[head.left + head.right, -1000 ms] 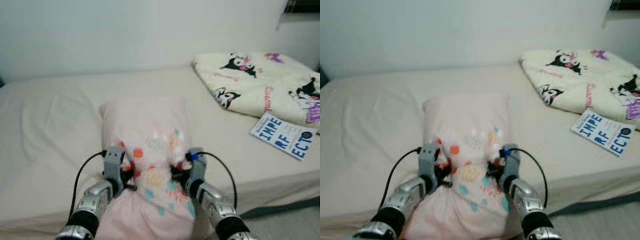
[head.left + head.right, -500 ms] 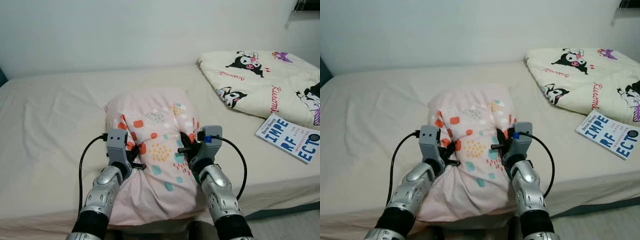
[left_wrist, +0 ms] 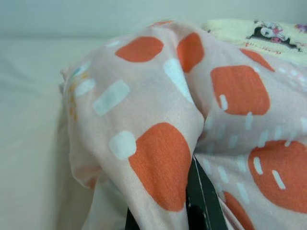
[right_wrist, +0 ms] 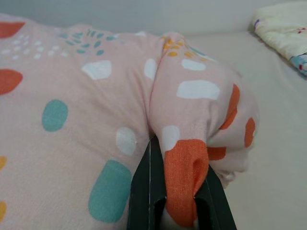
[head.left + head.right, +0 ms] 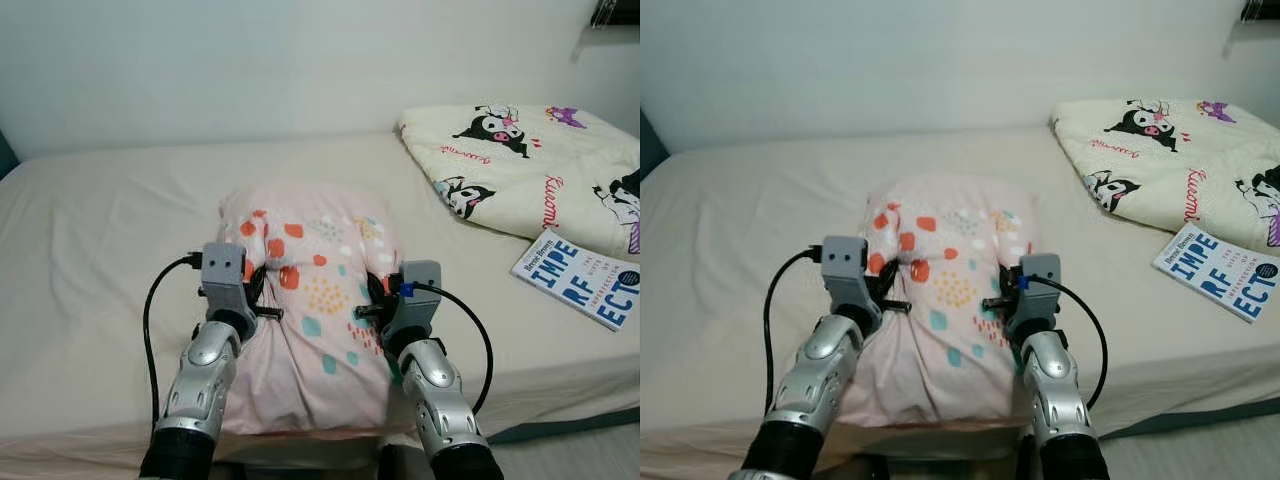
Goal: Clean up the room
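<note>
Left gripper [image 5: 262,300] jaws pinching the pillow's [image 5: 312,300] left side, pink spotted pillow held up at the bed's front edge, right gripper [image 5: 372,300] jaws pinching its right side, folded blanket [image 5: 520,170] and book [image 5: 582,281] further right

Pillow [image 3: 158,120] fabric in left pincer [image 3: 192,211]
</note>
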